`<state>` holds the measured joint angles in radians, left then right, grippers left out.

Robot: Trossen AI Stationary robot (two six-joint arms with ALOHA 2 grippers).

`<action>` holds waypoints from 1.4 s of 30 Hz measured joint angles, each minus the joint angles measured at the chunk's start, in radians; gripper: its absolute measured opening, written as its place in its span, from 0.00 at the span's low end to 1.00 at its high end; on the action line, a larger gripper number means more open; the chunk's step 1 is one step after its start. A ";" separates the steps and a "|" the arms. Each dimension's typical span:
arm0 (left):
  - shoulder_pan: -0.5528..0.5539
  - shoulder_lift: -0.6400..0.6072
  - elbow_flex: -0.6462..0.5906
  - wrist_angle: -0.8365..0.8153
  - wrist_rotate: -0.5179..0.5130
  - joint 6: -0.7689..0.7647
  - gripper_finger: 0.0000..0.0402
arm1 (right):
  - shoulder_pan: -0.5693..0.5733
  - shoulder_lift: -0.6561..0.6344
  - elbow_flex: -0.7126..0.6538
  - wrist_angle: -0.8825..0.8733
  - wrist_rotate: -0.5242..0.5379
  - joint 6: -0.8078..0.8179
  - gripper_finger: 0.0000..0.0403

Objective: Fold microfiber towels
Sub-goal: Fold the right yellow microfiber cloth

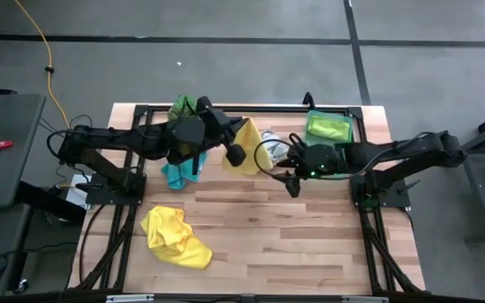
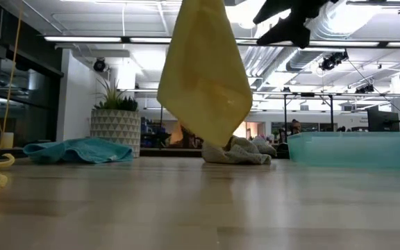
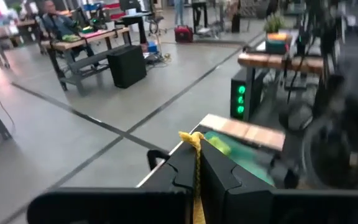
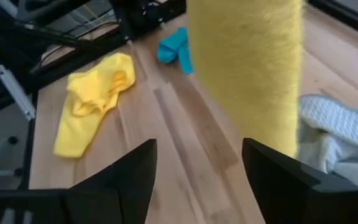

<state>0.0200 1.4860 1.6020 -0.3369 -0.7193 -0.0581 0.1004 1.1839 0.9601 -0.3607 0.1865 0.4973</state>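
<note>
My left gripper (image 1: 236,153) is shut on a yellow towel (image 2: 204,76) and holds it up over the table's far middle. The towel hangs down in a point, and its lowest corner (image 2: 217,141) is close to a grey-white towel (image 2: 238,153) that lies crumpled on the table. My right gripper (image 1: 290,178) is open and empty just right of the hanging towel, which shows in the upper middle of the right wrist view (image 4: 247,68). A second yellow towel (image 1: 175,236) lies crumpled at the near left. A teal towel (image 1: 179,172) lies at the far left. My left gripper pinches the yellow towel's top edge (image 3: 196,140) between its two shut fingers. A thin strip of cloth shows in the gap between them. The towel hangs slack below the fingers. I cannot tell whether its lowest corner touches the table.
A translucent green tray (image 1: 345,126) stands at the far right with lime green cloth (image 1: 327,128) in it. A potted plant (image 2: 114,121) stands at the far left. Bare wood lies across the near middle and near right.
</note>
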 joint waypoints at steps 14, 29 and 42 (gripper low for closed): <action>-0.009 -0.005 0.055 0.121 -0.003 -0.054 0.00 | 0.106 0.230 -0.008 0.155 0.075 -0.006 0.56; -0.070 -0.006 0.179 0.121 0.029 -0.057 0.00 | 0.069 0.251 -0.008 0.572 0.310 -0.159 0.56; -0.070 -0.016 0.178 0.066 0.026 -0.043 0.00 | 0.090 0.137 -0.008 0.673 0.370 -0.266 0.56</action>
<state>-0.0498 1.4704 1.7802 -0.2710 -0.6937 -0.1009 0.1902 1.3212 0.9520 0.3119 0.5564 0.2313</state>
